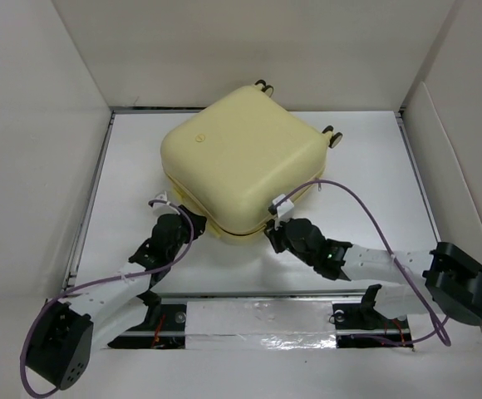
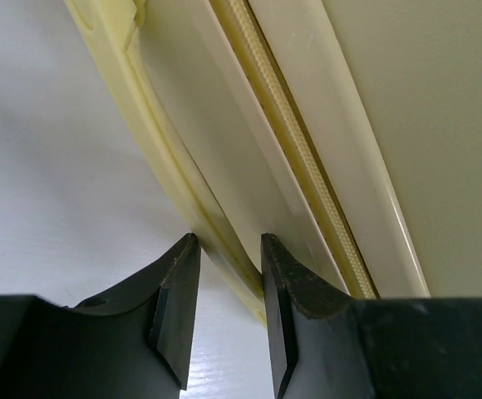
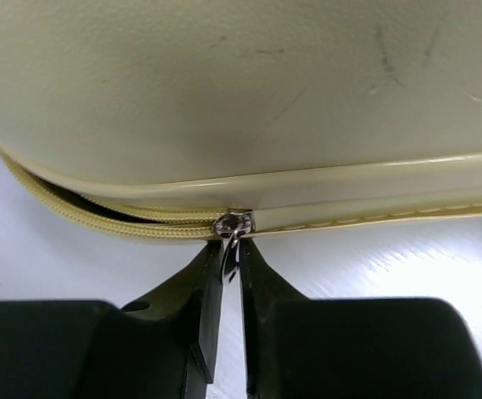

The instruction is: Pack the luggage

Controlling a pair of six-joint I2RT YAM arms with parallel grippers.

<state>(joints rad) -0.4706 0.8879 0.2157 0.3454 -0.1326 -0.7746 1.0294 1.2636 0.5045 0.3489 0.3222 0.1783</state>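
white tabletop point(image 1: 374, 166); glossy luggage point(image 1: 241, 166), right claw point(image 3: 231, 274) pinching metal zipper pull point(image 3: 231, 245)

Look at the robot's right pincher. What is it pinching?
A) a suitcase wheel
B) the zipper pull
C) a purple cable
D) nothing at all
B: in the right wrist view, the right gripper has its two black fingers closed on the small metal zipper pull hanging at the seam of the yellow luggage.
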